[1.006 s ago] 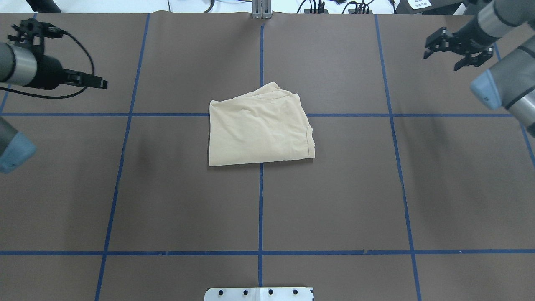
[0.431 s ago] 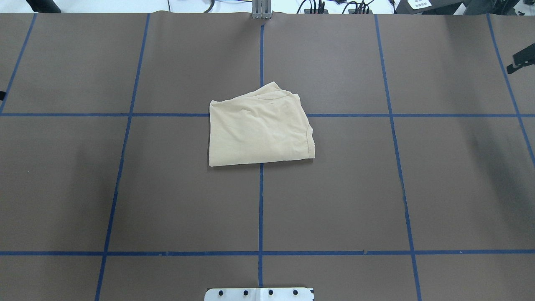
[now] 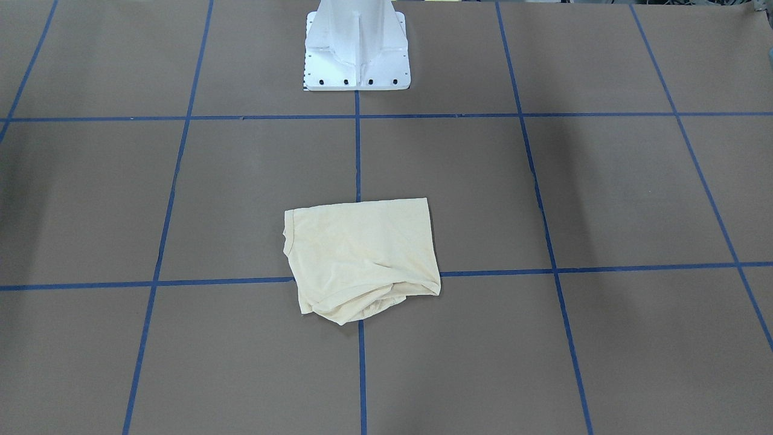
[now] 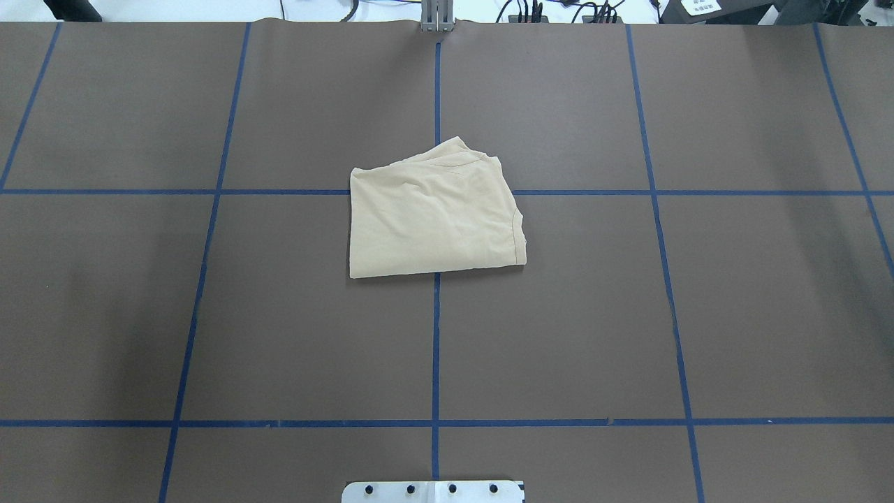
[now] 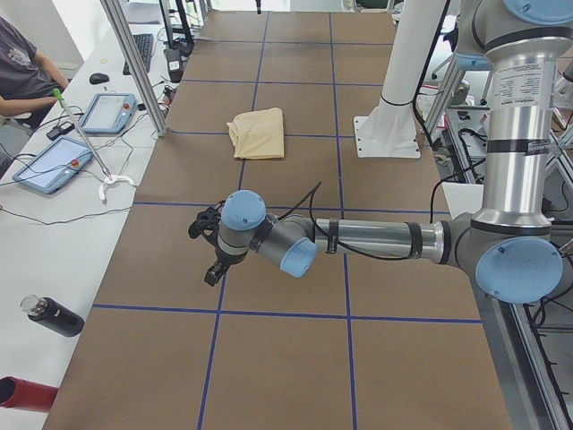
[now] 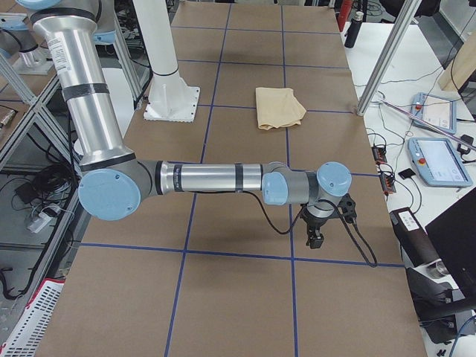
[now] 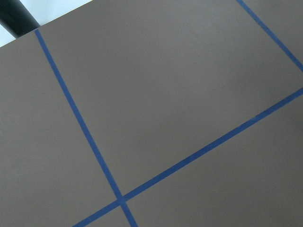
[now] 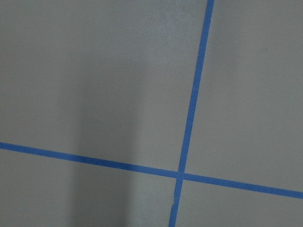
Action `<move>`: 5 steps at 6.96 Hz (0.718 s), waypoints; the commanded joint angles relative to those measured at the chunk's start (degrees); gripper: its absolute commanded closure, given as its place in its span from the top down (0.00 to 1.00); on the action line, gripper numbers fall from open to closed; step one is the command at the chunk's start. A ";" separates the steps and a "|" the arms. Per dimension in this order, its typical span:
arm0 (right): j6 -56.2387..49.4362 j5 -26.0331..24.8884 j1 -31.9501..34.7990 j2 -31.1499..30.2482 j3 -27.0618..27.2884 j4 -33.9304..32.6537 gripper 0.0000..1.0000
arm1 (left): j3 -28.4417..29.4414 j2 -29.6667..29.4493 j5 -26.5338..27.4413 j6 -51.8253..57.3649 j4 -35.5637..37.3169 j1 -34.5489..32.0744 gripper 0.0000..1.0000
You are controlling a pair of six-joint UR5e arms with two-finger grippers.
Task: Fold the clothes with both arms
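Seen only from the sides, the left gripper [image 5: 212, 269] and right gripper [image 6: 315, 236] are too small to judge parted or closed; the folded shirt [image 4: 433, 216] hides its inner layers.

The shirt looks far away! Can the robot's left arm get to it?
Probably yes. The shirt lies alone in the middle, and nothing stands between it and the left gripper, which hangs above the table near its left end. It needs to swing inward.
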 commanded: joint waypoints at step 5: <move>0.43 -0.59 0.21 -1.29 0.32 -0.64 1.00 | -2.34 0.22 -0.57 -7.10 6.43 -0.91 1.00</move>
